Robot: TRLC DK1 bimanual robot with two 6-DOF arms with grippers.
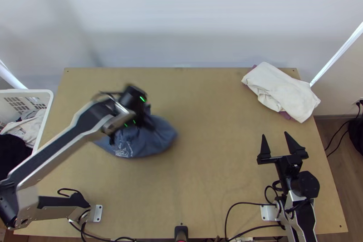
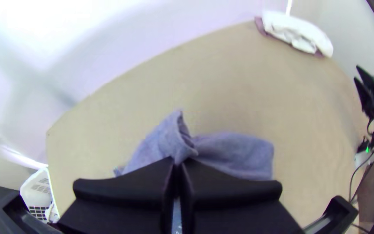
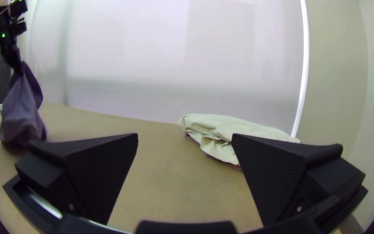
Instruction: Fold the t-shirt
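Observation:
My left gripper (image 1: 148, 121) is over the left half of the table, above the blue-grey t-shirt (image 1: 152, 144). The shirt hangs bunched, its lower part at or near the tabletop; a pale print shows on it. In the left wrist view, my left gripper (image 2: 178, 162) is shut on a gathered part of the t-shirt (image 2: 243, 151). The right wrist view shows the t-shirt (image 3: 21, 115) hanging narrow from the left gripper. My right gripper (image 1: 275, 135) stands open at the table's right side, away from the shirt. Nothing is between the fingers of my right gripper (image 3: 185, 136).
A folded cream cloth (image 1: 283, 90) lies on a mauve one at the table's back right corner. A white basket (image 1: 43, 126) with light and dark clothes stands at the left edge. Bare tabletop (image 1: 208, 133) stretches between the shirt and the right gripper.

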